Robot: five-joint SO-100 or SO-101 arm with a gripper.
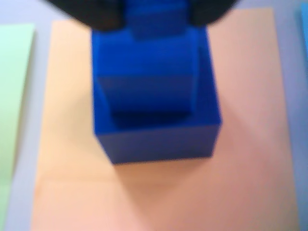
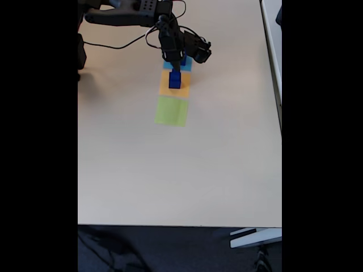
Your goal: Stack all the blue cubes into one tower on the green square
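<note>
Looks like a set-down on the orange square (image 1: 159, 187), where the blue cubes (image 1: 154, 115) sit stacked as a short tower (image 2: 175, 79) rather than over on the green square (image 2: 172, 111). In the wrist view, fingers (image 1: 156, 17) dark and blurry at the top edge, sitting either side of the smallest top cube; probably clamped on it, but honestly can't tell from this blur whether squeezed or just straddling. Best bet for doing it well: keep a firm, centred pinch on that top cube only, then set it down on the stack and let go before swinging anywhere, so the middle cube doesn't get dragged or tipped off the big base one. Green is just beside orange, a sliver of it at the left edge of the wrist view. Around it: light-blue square (image 2: 177, 64) on the far side of orange, mostly tucked under the arm in the fixed view, plus a loose cable (image 2: 122, 44) trailing on the desk (image 2: 170, 170) near the arm. Nothing sitting on green.
</note>
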